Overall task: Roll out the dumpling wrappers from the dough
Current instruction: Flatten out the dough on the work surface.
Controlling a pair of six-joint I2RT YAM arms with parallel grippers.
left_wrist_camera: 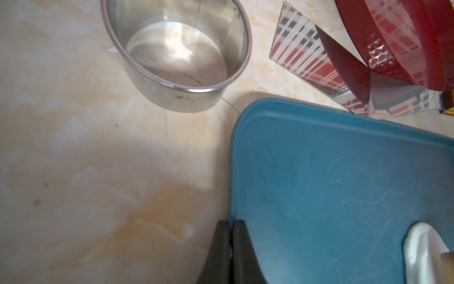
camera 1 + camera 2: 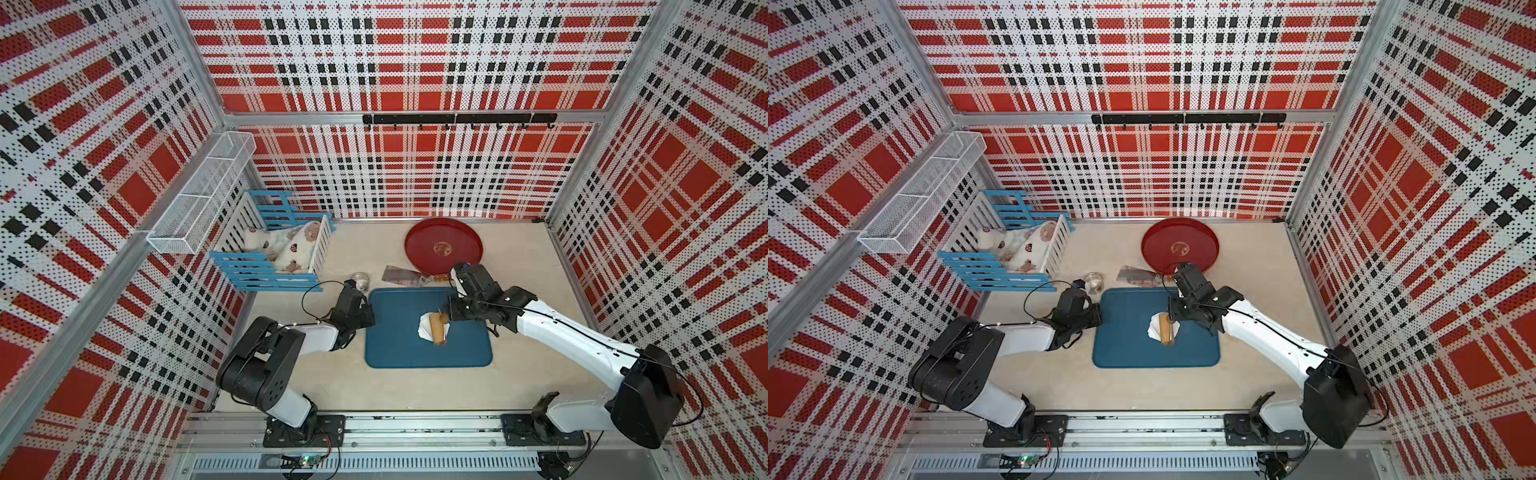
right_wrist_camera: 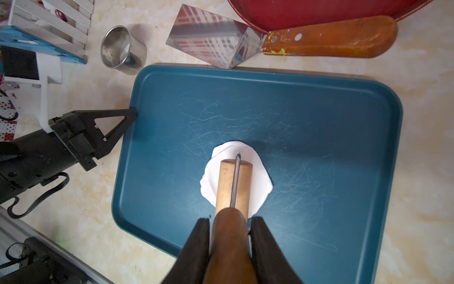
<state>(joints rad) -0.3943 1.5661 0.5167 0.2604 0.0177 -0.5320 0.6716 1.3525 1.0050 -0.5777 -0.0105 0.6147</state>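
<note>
The dough (image 2: pixel 424 328) (image 2: pixel 1153 327) (image 3: pixel 261 172) is a flattened white mass with an uneven edge, lying on the blue tray (image 2: pixel 395 349) (image 2: pixel 1121 351) (image 3: pixel 319 118) right of centre. A wooden roller (image 2: pixel 437 332) (image 2: pixel 1166 332) (image 3: pixel 224 182) lies across it. My right gripper (image 2: pixel 449 315) (image 2: pixel 1174 316) (image 3: pixel 231 222) is shut on the roller's dark handle. My left gripper (image 2: pixel 369 312) (image 2: pixel 1099 312) (image 1: pixel 231 222) (image 3: pixel 132 115) is shut, its tips at the tray's left rim. An edge of the dough (image 1: pixel 422 253) shows in the left wrist view. No dumpling wrappers are in view.
Behind the tray stand a small steel cup (image 2: pixel 360 281) (image 1: pixel 177 56) (image 3: pixel 122 49) and a steel scraper (image 2: pixel 400 276) (image 1: pixel 317 61) (image 3: pixel 211 44) with a wooden handle. A round red tray (image 2: pixel 419 245) (image 2: pixel 1156 249) sits at the back. A doll crib (image 2: pixel 270 257) fills the back left.
</note>
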